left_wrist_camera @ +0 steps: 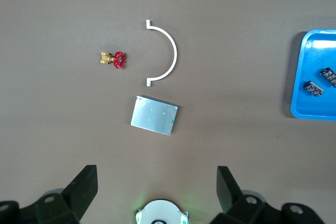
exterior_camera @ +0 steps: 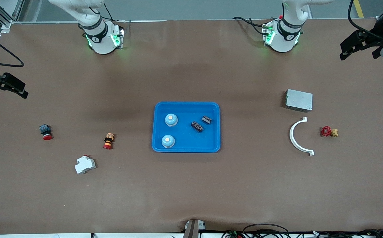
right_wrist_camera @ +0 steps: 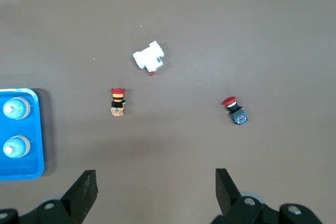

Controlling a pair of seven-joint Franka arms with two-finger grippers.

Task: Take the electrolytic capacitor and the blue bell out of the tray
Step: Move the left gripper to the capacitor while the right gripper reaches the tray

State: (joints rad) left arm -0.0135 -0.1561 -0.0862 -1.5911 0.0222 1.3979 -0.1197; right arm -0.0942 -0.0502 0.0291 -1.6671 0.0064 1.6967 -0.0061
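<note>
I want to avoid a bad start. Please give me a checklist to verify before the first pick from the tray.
1. Left hand open, holding nothing: ok.
2. Right hand open, holding nothing: ok.
3. Two blue bells and two capacitors lie in the tray, apart from each other: ok.
4. Nothing covers the tray: ok.
5. A hand is over the tray: not ok; both wait over the table ends.
6. Which bell is meant: cannot tell.

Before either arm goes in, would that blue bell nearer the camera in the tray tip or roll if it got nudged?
Probably not. The blue bell looks squat and domed, sitting flat on the tray, so it would likely slide rather than topple. Its smooth rounded top may prove slippery for a two-finger end effector.
</note>
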